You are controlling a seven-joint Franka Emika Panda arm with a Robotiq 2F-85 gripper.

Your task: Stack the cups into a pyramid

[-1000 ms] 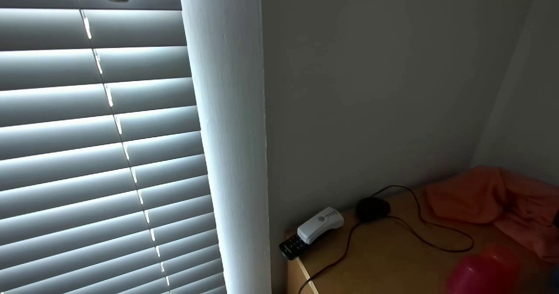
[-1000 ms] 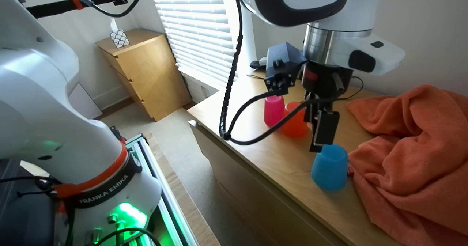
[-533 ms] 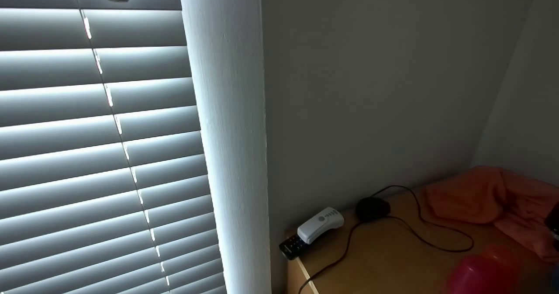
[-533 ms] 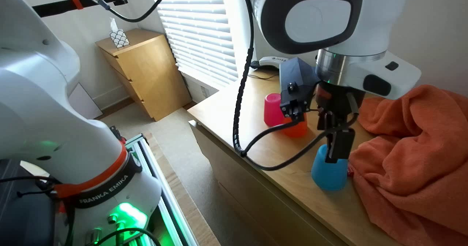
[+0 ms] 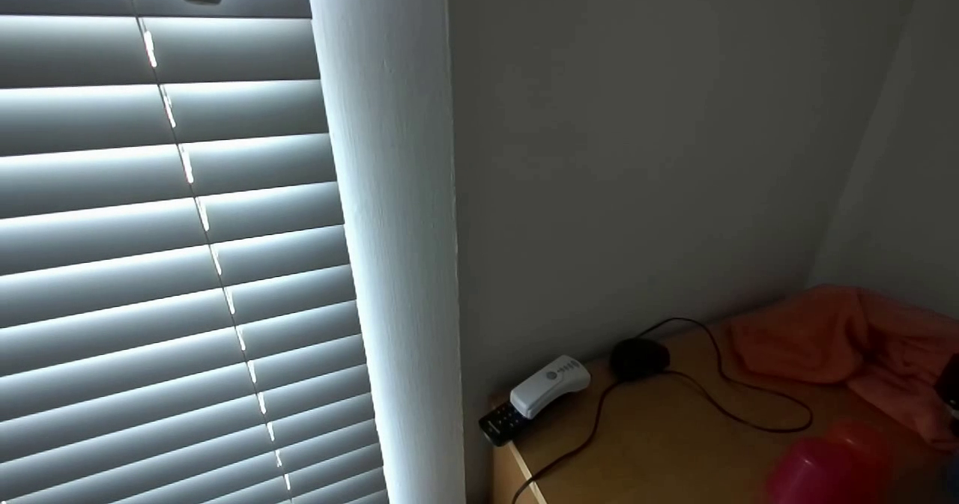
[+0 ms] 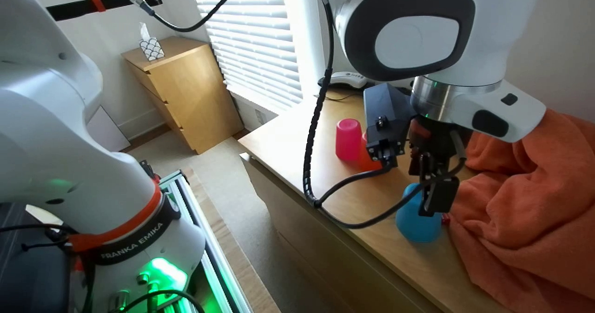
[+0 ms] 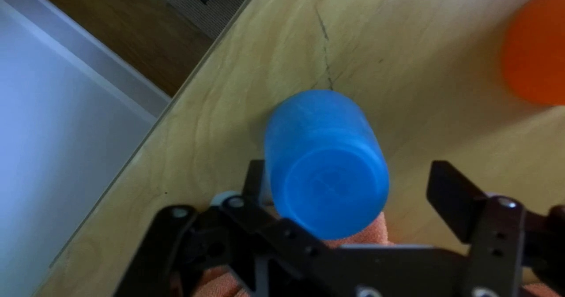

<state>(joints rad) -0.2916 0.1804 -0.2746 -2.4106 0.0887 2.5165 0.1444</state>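
Robot arm (image 6: 418, 43) bends over from its base (image 6: 179, 238) at the near left, its middle cut off by the top edge of an exterior view, and its wrist (image 6: 458, 99) hangs at the right above a wooden dresser (image 6: 288, 145). The wrist is close to upright, leaning slightly, and the gripper (image 7: 348, 178) points down. A dark box (image 6: 386, 110) sits on the wrist's left side, and a black cable (image 6: 346, 227) droops in a loop that crosses in front of the gripper and a blue cup (image 6: 415, 227).

This cup stands upside down on the dresser, closed end up, toward the near right. The gripper hides some of it in that view. The jaws are apart, with the blue cup showing between them in the wrist view: one finger (image 7: 254, 178) is just beside its left side, whether touching cannot be told, while the other finger (image 7: 454, 200) is apart from it on the right.

Farther off and to the left stand a pink cup (image 6: 348, 140) and an orange cup (image 7: 536, 50), the orange partly behind the dark box; whether the two touch cannot be told. An orange cloth (image 6: 525, 201) lies heaped at the right, close to the blue cup. At the dresser's far end a white handset (image 5: 551, 386) lies over a black remote (image 5: 500, 423). Far left, a tissue box (image 6: 152, 49) stands on a wooden cabinet (image 6: 200, 94).
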